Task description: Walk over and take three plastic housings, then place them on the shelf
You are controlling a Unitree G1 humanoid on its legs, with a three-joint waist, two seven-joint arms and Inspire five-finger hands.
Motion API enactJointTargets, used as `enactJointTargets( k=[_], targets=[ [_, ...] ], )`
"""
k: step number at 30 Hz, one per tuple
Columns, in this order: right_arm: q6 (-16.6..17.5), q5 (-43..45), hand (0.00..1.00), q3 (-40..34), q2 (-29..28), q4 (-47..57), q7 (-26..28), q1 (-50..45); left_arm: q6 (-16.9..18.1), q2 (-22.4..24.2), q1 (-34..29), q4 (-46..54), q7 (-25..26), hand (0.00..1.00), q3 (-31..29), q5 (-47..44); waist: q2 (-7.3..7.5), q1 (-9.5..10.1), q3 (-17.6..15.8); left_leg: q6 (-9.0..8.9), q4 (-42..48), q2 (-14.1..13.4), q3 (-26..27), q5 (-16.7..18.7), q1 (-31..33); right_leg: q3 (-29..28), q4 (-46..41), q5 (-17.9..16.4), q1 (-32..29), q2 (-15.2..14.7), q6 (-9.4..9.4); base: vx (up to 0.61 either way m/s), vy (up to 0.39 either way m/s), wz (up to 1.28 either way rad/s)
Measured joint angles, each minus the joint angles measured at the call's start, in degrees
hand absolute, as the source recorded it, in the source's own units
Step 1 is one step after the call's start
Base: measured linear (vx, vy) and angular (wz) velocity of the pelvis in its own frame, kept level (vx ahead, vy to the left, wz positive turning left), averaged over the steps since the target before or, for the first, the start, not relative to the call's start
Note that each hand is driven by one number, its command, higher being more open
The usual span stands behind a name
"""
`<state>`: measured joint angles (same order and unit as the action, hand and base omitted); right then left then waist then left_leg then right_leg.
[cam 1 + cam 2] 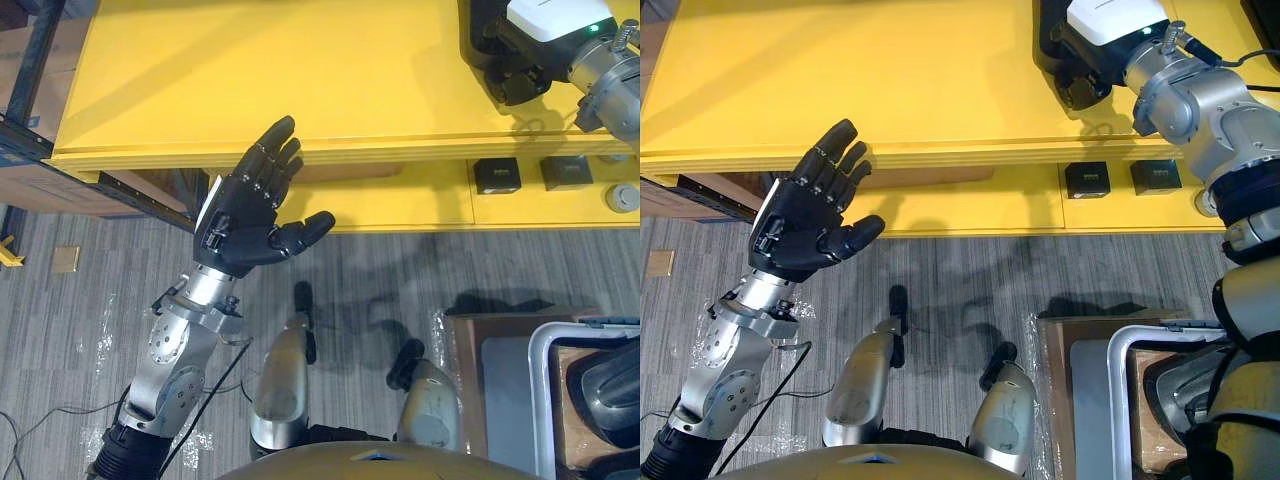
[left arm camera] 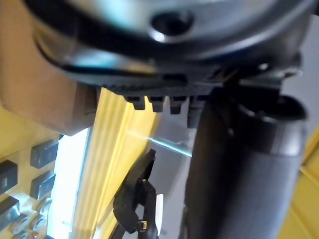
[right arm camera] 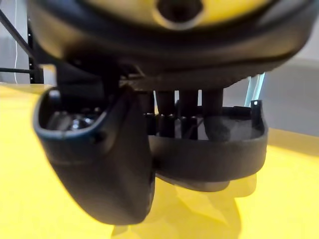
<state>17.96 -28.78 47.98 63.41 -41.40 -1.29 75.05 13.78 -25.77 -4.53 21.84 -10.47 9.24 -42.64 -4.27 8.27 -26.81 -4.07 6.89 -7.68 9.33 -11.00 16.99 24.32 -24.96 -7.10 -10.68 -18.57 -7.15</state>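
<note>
– Two hands, where do they stand?

– One, the left hand (image 1: 245,215), is raised in the air just in front of the front edge of the yellow shelf (image 1: 300,80). Its palm is turned inward, the fingers are straight and spread, the thumb points to the side. It carries nothing.

– And the right hand (image 1: 1085,85)?

– It reaches over the top of the shelf, at the far right side. It is closed around a black plastic housing (image 3: 214,159). From the wrist I see the fingers go down inside the hollow of the housing and the thumb lies over its outer wall.

– Does the housing touch the shelf?

– It is low over the yellow top, with its shadow right under it, but I cannot tell if it rests there or hangs just above.

– What is below?

– A lower yellow board (image 1: 400,200) carries two small black boxes (image 1: 497,175) side by side, near the right end. On the grey floor (image 1: 380,270), at the robot's right, stands a grey crate (image 1: 545,370) with more dark plastic parts (image 1: 610,395) in it.
</note>
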Motion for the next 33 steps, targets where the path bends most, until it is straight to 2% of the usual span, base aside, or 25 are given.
enactJointTargets(
  k=[7,8,16,29,33],
  targets=[
    [2.0,1.1,0.00,0.0,1.2,1.3,0.7,-0.2,0.0,-0.7,0.0,0.0,-0.1,1.00,-0.2,0.0,0.11,0.04,-0.1,0.00,0.1,0.0,-0.3,0.0,0.2,0.3,-0.1,0.0,0.1,0.0,-0.06,0.00,0.000,0.00],
    [2.4,1.6,1.00,0.0,1.5,1.5,0.8,-0.3,0.0,-1.4,0.0,0.0,-0.3,1.00,-0.2,0.0,0.18,0.04,-0.2,0.00,0.2,0.0,-0.4,0.0,0.2,0.4,-0.2,0.0,0.1,0.0,-0.09,0.00,0.000,0.00],
    [2.6,3.3,1.00,0.0,2.0,1.8,1.0,-0.7,0.0,-1.9,0.0,0.0,-1.1,1.00,-0.4,0.0,1.10,-0.06,-0.7,0.00,0.4,-0.1,-0.4,0.0,0.2,0.4,-0.2,-0.2,0.2,0.0,0.20,0.00,0.000,0.00],
    [2.6,3.2,1.00,-0.2,2.4,1.9,0.9,-1.3,0.0,-2.5,-0.6,0.0,-2.1,1.00,-1.1,0.0,1.10,-0.47,-0.7,0.00,0.4,0.0,-0.5,0.0,-0.1,0.4,-0.2,-0.2,0.7,0.0,0.18,0.00,0.000,0.00],
    [3.0,3.2,1.00,-0.3,4.6,4.0,1.7,-3.2,0.1,-2.5,-1.1,-0.1,-2.4,1.00,-1.4,0.0,1.12,-0.46,-0.7,0.01,-0.2,0.1,-0.4,0.0,-1.4,0.5,0.2,-0.2,1.9,0.0,0.15,0.00,0.000,0.00]
  ],
)
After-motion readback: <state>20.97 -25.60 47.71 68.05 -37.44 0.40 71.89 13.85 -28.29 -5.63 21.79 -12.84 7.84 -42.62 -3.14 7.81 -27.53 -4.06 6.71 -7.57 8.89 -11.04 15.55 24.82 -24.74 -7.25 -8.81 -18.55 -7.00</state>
